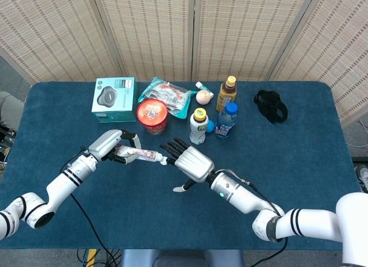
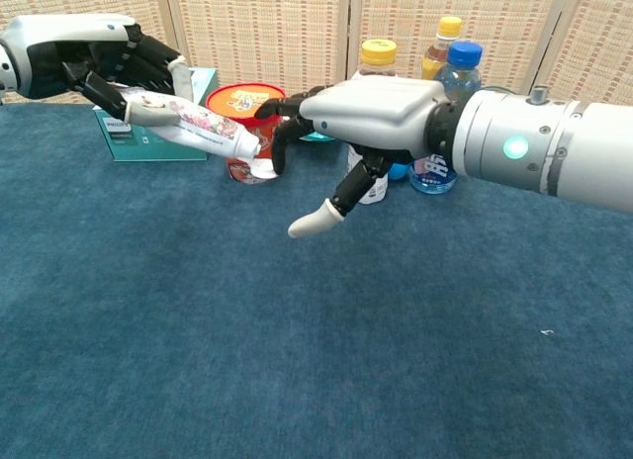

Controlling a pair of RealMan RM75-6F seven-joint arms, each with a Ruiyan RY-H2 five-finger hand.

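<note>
- head view: the left hand [image 1: 110,145] grips a tube [image 1: 140,156] by its rear end. the tube's long axis runs sideways across the table [image 1: 299,163], cap end pointing at the right hand [image 1: 190,161].
- head view: the right hand holds nothing, fingers spread and stretched toward the cap; its fingertips [image 1: 168,147] sit just beside the cap, and whether they touch it cannot be told. a red cup [image 1: 152,115] stands just behind the gap between the hands.
- chest view: the left hand [image 2: 109,68] holds the tube [image 2: 198,128] off the table, tilted so the cap end hangs lower.
- chest view: the right hand [image 2: 371,113] is open, palm down, thumb hanging below; its fingers [image 2: 282,133] curl down right at the cap, so the tube lies straight ahead of it, toward the robot's left. bottles [image 2: 450,113] stand behind the right wrist.
</note>
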